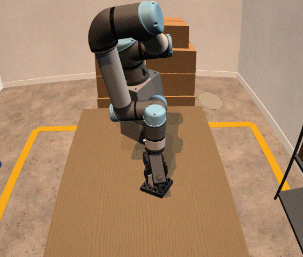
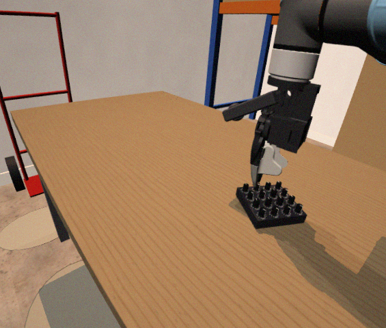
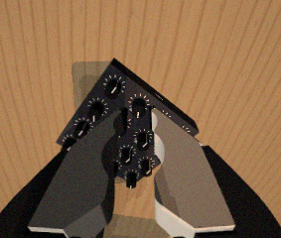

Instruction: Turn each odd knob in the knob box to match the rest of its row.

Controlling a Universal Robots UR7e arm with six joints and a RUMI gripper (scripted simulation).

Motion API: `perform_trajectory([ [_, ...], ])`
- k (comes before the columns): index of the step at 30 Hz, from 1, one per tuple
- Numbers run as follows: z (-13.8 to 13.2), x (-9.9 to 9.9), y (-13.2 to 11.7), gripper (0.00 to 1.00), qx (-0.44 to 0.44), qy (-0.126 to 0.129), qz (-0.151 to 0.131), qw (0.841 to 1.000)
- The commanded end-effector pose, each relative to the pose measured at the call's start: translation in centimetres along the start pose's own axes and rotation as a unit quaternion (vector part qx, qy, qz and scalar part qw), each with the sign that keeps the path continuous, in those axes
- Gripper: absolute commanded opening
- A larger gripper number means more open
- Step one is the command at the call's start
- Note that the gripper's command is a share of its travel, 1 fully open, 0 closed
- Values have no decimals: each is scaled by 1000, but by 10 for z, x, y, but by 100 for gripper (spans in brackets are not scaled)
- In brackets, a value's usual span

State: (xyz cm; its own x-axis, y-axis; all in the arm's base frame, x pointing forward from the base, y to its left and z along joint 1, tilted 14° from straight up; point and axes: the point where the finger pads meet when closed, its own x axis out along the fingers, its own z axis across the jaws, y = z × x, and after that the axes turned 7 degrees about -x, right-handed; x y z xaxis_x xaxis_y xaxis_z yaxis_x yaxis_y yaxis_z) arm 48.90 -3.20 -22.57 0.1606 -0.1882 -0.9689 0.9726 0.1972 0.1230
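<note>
The black knob box (image 1: pixel 151 193) (image 2: pixel 279 221) (image 3: pixel 145 87) lies on the table with several black knobs on top. My gripper (image 2: pixel 256 183) (image 3: pixel 138 108) points down at it, fingers a small gap apart. In the wrist view, one knob (image 3: pixel 138 105) shows in the gap at the tips, with space on both sides; its white pointer faces down the picture. Whether the tips reach down beside it is unclear. The corner knob (image 3: pixel 113 87) points down-left, and its neighbour (image 3: pixel 96 109) about straight down. The fingers hide some knobs. Row labels are too small to read.
The box sits on the wooden table (image 1: pixel 146 226) (image 2: pixel 132 176). Cardboard boxes (image 1: pixel 173 63) stand behind the arm. A dark shelf (image 1: pixel 301 204) is at the right, and a red hand truck (image 2: pixel 35 96) stands beyond the table.
</note>
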Motion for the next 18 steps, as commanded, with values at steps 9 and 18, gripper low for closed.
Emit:
perform_trajectory([
  [9, 0, 7, 0, 11, 0, 0, 1, 1000],
  [18, 0, 7, 0, 11, 0, 0, 1, 1000],
])
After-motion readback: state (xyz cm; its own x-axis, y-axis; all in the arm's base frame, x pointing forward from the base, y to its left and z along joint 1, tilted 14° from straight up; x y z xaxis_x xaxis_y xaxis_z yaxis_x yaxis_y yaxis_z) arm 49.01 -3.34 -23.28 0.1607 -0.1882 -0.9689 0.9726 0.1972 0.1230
